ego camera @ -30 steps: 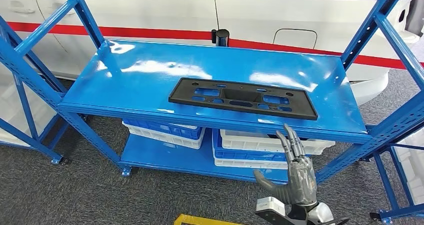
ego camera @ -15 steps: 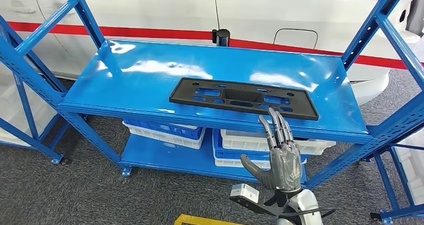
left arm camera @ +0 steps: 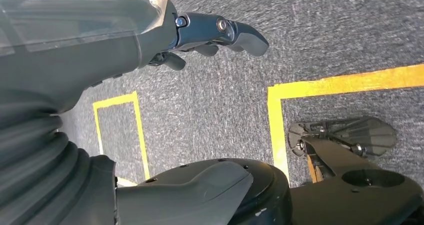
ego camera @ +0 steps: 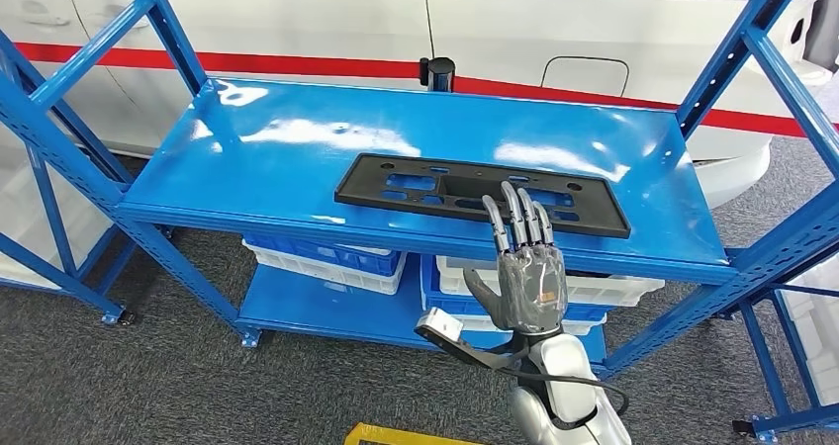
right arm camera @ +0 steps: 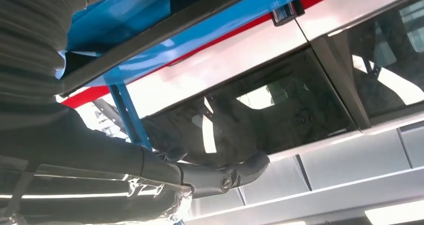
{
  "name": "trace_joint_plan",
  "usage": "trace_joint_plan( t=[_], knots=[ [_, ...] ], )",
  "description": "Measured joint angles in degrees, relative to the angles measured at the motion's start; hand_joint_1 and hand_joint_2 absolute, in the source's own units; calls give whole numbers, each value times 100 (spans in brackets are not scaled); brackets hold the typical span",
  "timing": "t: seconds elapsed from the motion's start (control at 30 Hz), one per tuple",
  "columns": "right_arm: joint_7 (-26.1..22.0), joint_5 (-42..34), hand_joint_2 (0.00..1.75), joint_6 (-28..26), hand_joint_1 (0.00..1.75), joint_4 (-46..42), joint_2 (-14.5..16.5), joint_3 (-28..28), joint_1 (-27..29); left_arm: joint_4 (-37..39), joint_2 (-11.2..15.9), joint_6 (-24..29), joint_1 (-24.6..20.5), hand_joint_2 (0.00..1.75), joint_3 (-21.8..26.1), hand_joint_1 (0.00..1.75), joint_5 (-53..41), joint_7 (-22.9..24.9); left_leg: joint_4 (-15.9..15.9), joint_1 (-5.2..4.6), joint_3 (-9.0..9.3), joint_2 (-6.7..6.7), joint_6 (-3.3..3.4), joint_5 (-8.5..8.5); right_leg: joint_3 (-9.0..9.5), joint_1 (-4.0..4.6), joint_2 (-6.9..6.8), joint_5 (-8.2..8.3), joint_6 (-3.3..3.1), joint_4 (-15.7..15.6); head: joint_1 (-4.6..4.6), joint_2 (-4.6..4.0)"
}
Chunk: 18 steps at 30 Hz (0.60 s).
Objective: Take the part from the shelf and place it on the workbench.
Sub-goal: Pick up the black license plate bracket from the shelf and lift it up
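So the part [ego camera: 482,195], a flat black plate with cutouts, lies on the top deck of the blue shelf [ego camera: 247,168], close to the deck's front edge and a bit toward its right end, with its long axis running along that front edge. The right hand [ego camera: 522,267] is raised just in front of that edge, fingers spread and pointing up toward the plate, holding nothing; from the head view its fingertips overlap the plate's near long side, right of the plate's middle, but I can't tell if they actually touch it or just hover above. So the part sits forward of the hand, and I'd guess the next reach goes over the near edge. The left hand [left arm camera: 210,32] hangs down over grey carpet with yellow floor tape [left arm camera: 280,115], well away from the shelf, fingers curled in, nothing in them. The right wrist view adds the shelf edge from underneath, with the white car's [right arm camera: 280,100] window past it.
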Motion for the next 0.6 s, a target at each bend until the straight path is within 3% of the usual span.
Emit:
trace_joint_plan(
  t=[0.2,0.6],
  knots=[
    [21,-688,175,376,0,85,88,26,-221,-1,97,-271,-4,175,-126,0,-184,-2,0,-1,0,0,0,0,0,-1,0,0,0,0,0,0],
    [268,-1323,175,714,0,383,326,-200,-599,-1,223,-537,-10,175,-558,0,-689,87,0,-1,1,-3,0,1,0,-1,0,0,0,0,-1,0]
  ],
)
